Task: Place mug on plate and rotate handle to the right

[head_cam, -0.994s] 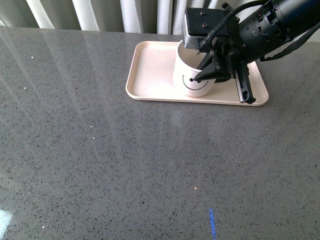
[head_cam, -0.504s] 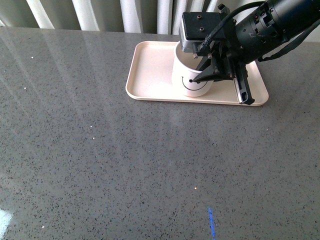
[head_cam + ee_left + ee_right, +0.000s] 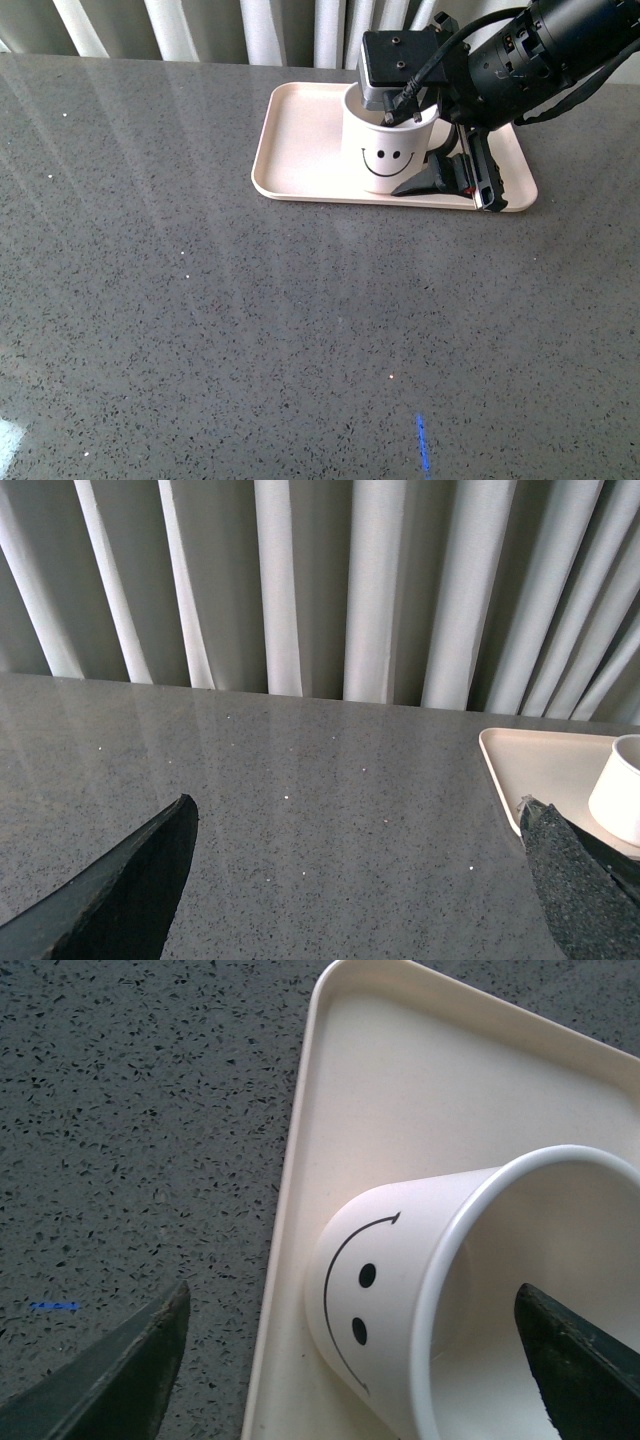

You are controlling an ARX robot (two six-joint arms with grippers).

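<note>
In the upper right of the front view, the mug [image 3: 388, 150] is sitting upright on the plate [image 3: 300, 150], smiley facing the camera, while the right gripper [image 3: 455, 165] is hanging apart around it, partly hiding the handle, which probably points right.

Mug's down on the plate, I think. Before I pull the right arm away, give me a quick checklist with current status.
1. Mug on the plate: ok, upright inside the rim.
2. Right hand released: ok, fingers spread wide, apart from the mug wall.
3. Handle pointing right: ok, it is partly visible in the front view.
4. Smiley face toward the robot: ok.
5. Left hand: ok, open, over bare table away from the plate.
</note>
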